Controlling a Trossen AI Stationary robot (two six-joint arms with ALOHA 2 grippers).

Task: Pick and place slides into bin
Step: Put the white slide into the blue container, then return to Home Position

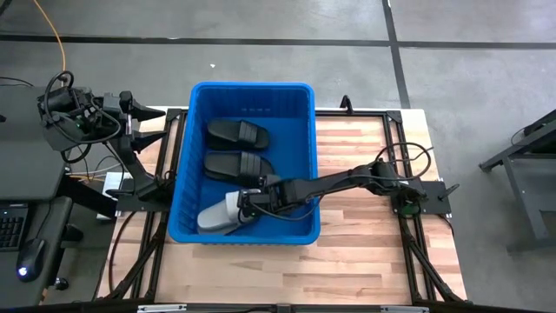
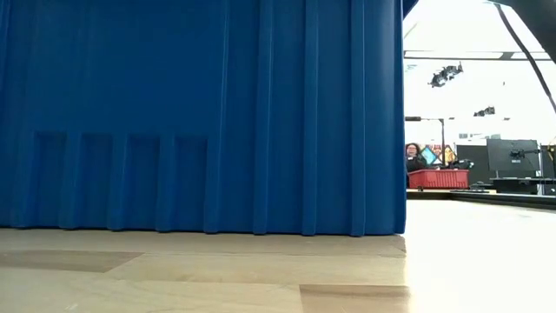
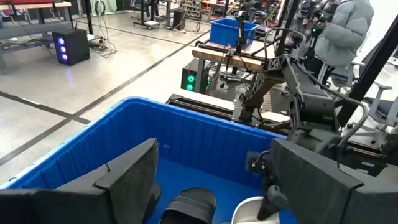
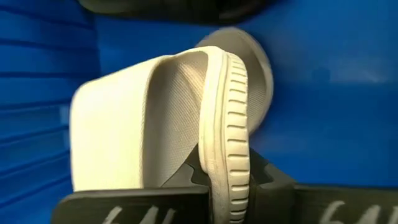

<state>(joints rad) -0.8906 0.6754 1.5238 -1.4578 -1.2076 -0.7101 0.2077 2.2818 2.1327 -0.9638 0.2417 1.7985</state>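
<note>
The low view is almost wholly taken up by the ribbed outer wall of the bin, so nothing inside it shows there; only a strip of the wooden table and a sliver of bright room at the right edge remain. From above, the bin sits at the centre of the frame on the table, holding two black slides side by side in its upper half and a light grey slide at its lower left, whose front end is covered by the right gripper. The right arm stretches level from the right of the frame, over the bin's rim and down inside. Only the right wrist view makes the grip plain: the dark fingers are pinched tight on the ribbed sole edge of the light grey slide, which stands on edge against blue walls; the rest of the gripper is cut off at the bottom. The left arm waits folded at the upper left, off the bin, its left gripper spread wide and empty. Its wrist view looks between the wide-set fingers into the bin, catching part of a black slide and a person in a pale jacket at the upper right.
</note>
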